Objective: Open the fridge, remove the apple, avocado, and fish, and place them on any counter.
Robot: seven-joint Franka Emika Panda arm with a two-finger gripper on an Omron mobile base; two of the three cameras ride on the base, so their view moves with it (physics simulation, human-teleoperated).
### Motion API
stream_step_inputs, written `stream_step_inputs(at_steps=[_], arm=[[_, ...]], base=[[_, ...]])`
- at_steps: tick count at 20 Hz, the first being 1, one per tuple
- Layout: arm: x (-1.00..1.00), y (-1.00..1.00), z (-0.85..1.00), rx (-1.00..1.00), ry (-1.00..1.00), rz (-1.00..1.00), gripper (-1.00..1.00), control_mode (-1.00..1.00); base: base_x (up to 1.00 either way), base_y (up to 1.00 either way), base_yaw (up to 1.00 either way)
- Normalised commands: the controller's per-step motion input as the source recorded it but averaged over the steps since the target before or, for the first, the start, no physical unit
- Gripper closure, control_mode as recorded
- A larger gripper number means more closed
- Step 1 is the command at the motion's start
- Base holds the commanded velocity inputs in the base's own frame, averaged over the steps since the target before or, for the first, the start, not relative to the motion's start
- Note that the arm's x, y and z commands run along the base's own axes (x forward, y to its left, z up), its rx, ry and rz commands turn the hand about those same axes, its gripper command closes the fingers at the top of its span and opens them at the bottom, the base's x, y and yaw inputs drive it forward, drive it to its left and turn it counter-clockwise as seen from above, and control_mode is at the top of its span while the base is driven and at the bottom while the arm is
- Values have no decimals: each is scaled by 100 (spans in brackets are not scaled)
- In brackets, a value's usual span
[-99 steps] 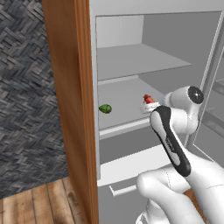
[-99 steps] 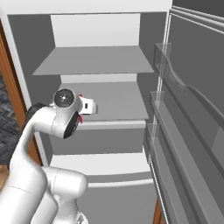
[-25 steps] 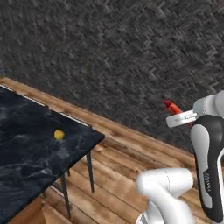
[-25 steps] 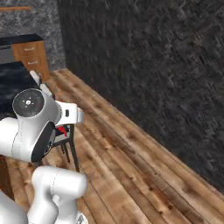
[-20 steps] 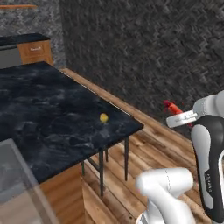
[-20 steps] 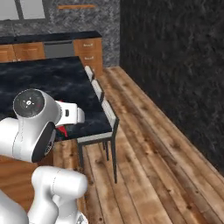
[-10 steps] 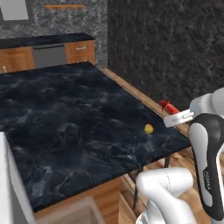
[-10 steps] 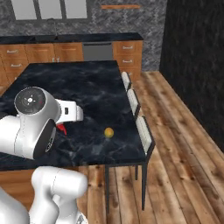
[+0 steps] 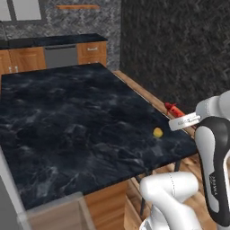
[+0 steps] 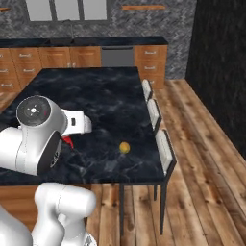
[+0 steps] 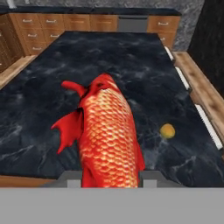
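The red-orange fish (image 11: 107, 135) is clamped between my fingertips, head pointing away from the hand. My gripper (image 9: 174, 112) is shut on it and hovers over the near right part of the black marble counter (image 9: 67, 117). From the right base view the fish (image 10: 67, 141) shows as a red sliver under the white hand, with the gripper (image 10: 72, 138) above the counter (image 10: 96, 91). The yellow apple (image 9: 157, 132) lies on the counter close to its right edge, a short way from the fish; the apple (image 10: 124, 147) also shows as a small ball (image 11: 167, 130) right of the fish. The avocado is out of view.
White chairs (image 10: 163, 149) line the counter's right side over a wood floor. Orange-brown wall cabinets (image 10: 72, 56) with a grey dishwasher panel (image 10: 117, 56) stand behind. A pale grey slab (image 9: 5, 188) cuts into the lower left corner; I cannot tell whether it belongs to the fridge.
The whole picture has swung as the base turned, bringing the counter and apple in front of the arm. The fish stays held in the gripper.
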Motion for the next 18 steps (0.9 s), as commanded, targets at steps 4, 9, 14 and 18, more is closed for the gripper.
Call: stream_step_inputs(at_steps=[4, 9, 14, 18], arm=[[0, 0, 0, 0, 0, 0, 100, 100], [23, -1, -19, 0, 15, 0, 100, -100], [63, -3, -23, -5, 53, 1, 100, -100], [100, 0, -30, -9, 58, 0, 100, -100]], base=[[32, 1, 0], [6, 0, 0], [0, 0, 0], [0, 0, 0]])
